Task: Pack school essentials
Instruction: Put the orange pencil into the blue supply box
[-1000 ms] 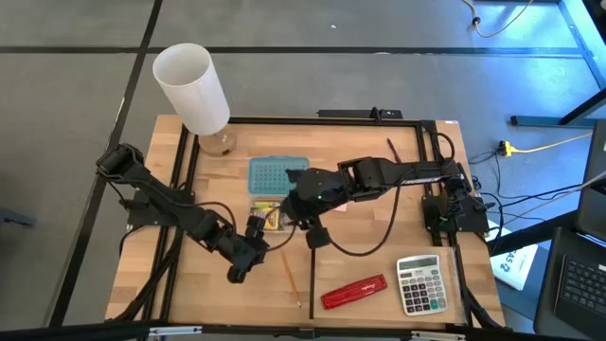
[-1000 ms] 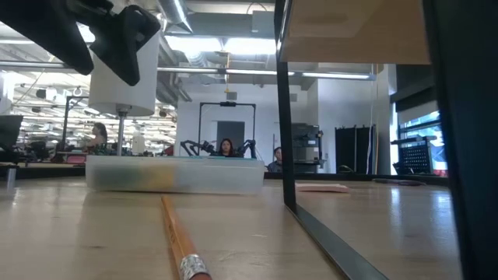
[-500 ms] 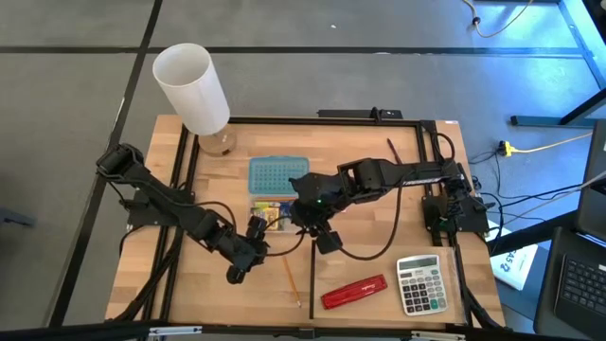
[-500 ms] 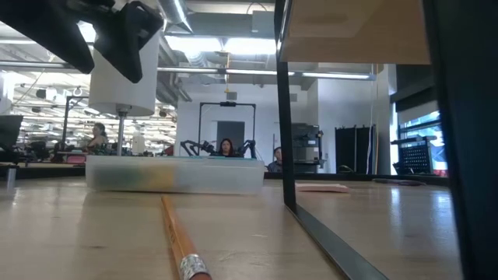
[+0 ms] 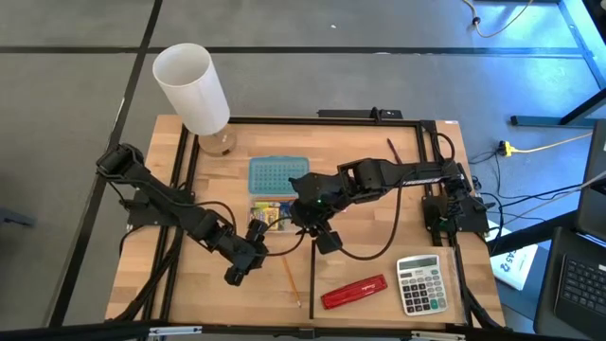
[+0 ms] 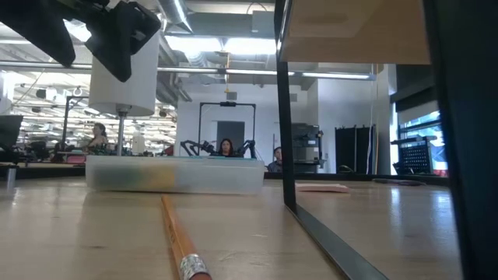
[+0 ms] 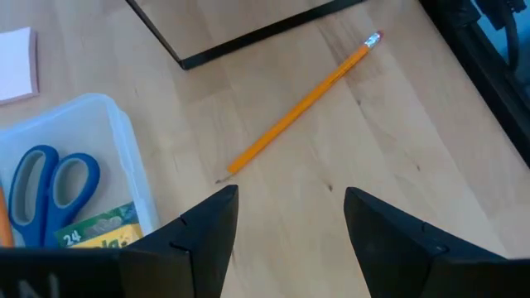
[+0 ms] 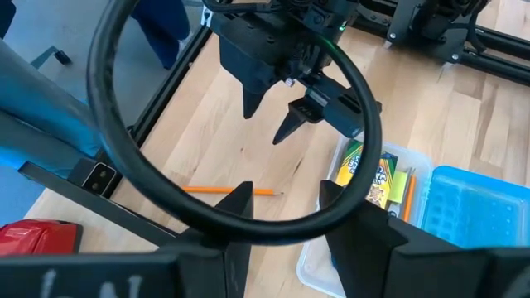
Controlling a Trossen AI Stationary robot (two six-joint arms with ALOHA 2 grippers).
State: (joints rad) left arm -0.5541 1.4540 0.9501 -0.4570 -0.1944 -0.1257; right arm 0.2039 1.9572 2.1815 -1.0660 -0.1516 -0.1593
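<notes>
I see scissors [image 7: 51,184] and crayon box [image 7: 98,228] binned; pencil [image 7: 300,104] left on desk [image 7: 397,124]; both arms' fingers spread, empty

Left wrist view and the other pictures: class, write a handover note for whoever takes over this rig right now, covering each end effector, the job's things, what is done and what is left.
Left end effector: open, empty, above the bare wood near the clear box.
Right end effector: open, empty, raised over the table's middle, next to the box.
Clear box: already holds the blue-handled scissors and the crayon box.
Orange pencil: lying loose on the table, outside the clear box.
Pink sticky-note pad: on the table outside the clear box.
Blue lid: lying beside the clear box.
Left to do: pack the orange pencil and the pink sticky-note pad.
</notes>
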